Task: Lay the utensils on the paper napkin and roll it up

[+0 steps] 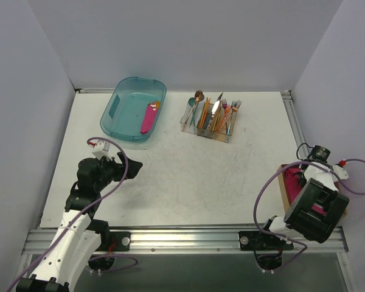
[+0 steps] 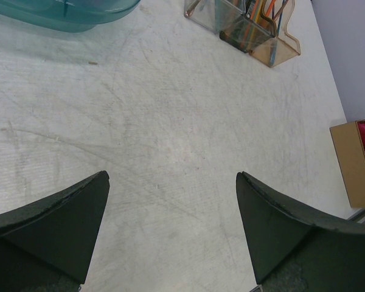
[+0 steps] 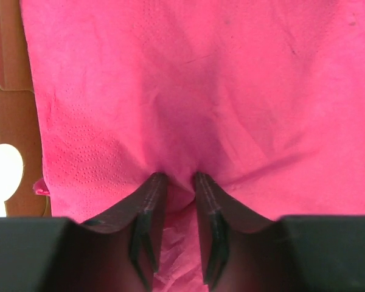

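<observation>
The copper-orange utensils [image 1: 214,117] stand in a clear holder at the back of the table, mixed with teal and iridescent pieces; the left wrist view shows them at its top edge [image 2: 269,9]. My right gripper [image 3: 176,179] is down in the cardboard box at the near right. Its jaws are nearly closed on a puckered fold of the top pink paper napkin [image 3: 201,91]. In the top view the right wrist [image 1: 313,207] hides its fingers. My left gripper [image 2: 172,176] is open and empty above bare table at the near left [image 1: 131,165].
A teal plastic bin [image 1: 123,109] at the back left holds a rolled pink napkin [image 1: 148,117] with copper showing at its end. The clear holder [image 2: 255,36] stands at the back centre. The cardboard box [image 1: 284,182] sits at the right edge; its wall shows in the right wrist view [image 3: 12,121].
</observation>
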Action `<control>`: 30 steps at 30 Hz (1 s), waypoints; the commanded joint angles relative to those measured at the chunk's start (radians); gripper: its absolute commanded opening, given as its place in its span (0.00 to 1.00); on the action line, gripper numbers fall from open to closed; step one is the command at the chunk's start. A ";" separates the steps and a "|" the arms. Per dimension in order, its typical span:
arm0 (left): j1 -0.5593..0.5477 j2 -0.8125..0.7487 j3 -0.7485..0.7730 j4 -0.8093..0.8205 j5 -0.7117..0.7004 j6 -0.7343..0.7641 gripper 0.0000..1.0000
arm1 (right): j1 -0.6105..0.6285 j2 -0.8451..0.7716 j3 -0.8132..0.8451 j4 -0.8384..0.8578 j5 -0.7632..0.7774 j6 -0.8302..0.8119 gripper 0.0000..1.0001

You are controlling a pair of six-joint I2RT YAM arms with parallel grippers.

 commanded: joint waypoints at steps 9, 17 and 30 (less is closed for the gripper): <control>0.006 -0.004 0.001 0.038 0.016 -0.003 0.94 | -0.009 -0.078 0.004 -0.055 0.045 0.013 0.13; 0.008 -0.006 -0.001 0.038 0.022 -0.003 0.94 | -0.009 -0.165 0.050 -0.134 0.041 -0.011 0.11; 0.006 -0.020 -0.002 0.040 0.025 -0.003 0.94 | -0.005 -0.281 0.090 -0.197 -0.168 -0.089 0.10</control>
